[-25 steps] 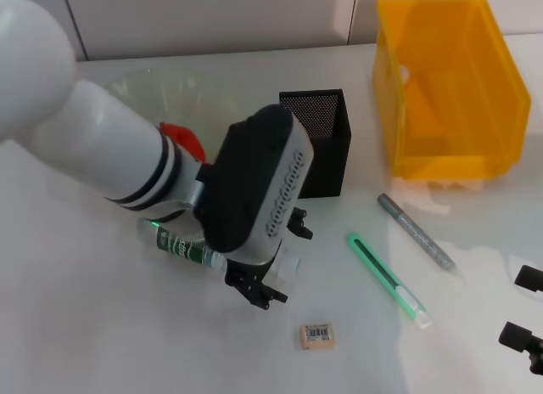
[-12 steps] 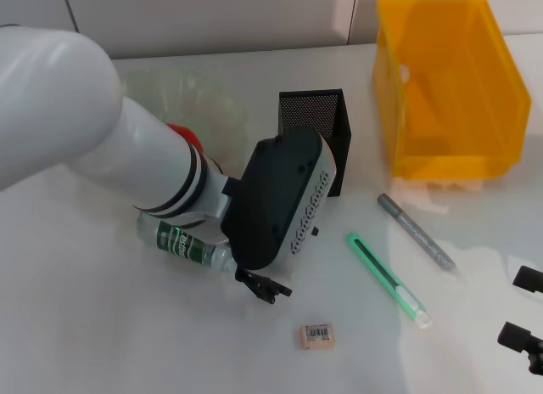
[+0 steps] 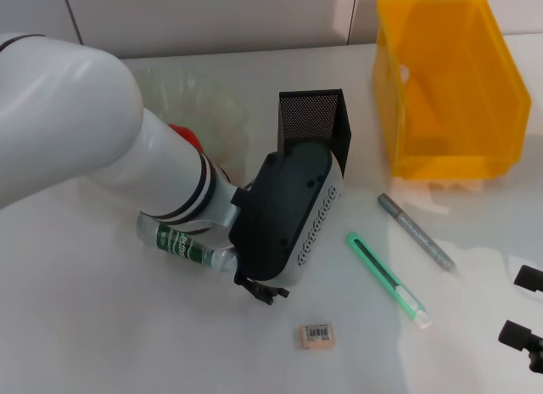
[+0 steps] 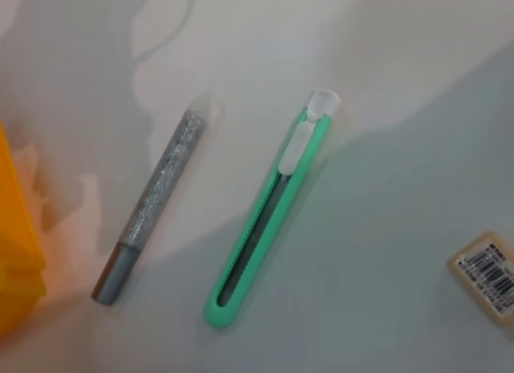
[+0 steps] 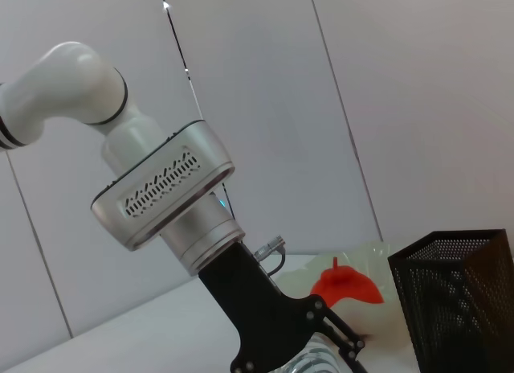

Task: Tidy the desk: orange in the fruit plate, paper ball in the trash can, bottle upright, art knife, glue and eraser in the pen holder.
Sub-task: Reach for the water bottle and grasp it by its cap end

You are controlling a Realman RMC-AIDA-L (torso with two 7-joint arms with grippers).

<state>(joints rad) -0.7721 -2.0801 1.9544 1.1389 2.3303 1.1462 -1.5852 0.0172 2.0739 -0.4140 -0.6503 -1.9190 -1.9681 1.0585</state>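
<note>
The bottle (image 3: pixel 182 245) lies on its side on the desk (image 3: pixel 102 326) right under my left gripper (image 3: pixel 259 288). Its long axis runs slantwise, and its clear neck end reaches in below my wrist housing, so the cap is hidden from me. It is clear plastic with a green label. My fingers are open, not closed on it; my own black and silver wrist body partly covers them.

Just behind my gripper stands the pen holder (image 3: pixel 316 126), a square cup of black metal mesh, upright. On the far side of my arm sits the orange (image 3: pixel 185 136), red-orange, in the fruit plate (image 3: pixel 182 92), pale glass with a wavy rim.

Near my gripper, toward my body, lies the eraser (image 3: pixel 316 334), a small beige block with a barcode sticker. Further to my right lie the art knife (image 3: pixel 386 279), slim and green, and a grey pen-shaped stick (image 3: pixel 416 232), both slanted and roughly parallel. Beyond them stands the trash can (image 3: pixel 450 88), translucent orange-yellow plastic.

My right gripper (image 3: pixel 526 322) is at the desk's right edge.
</note>
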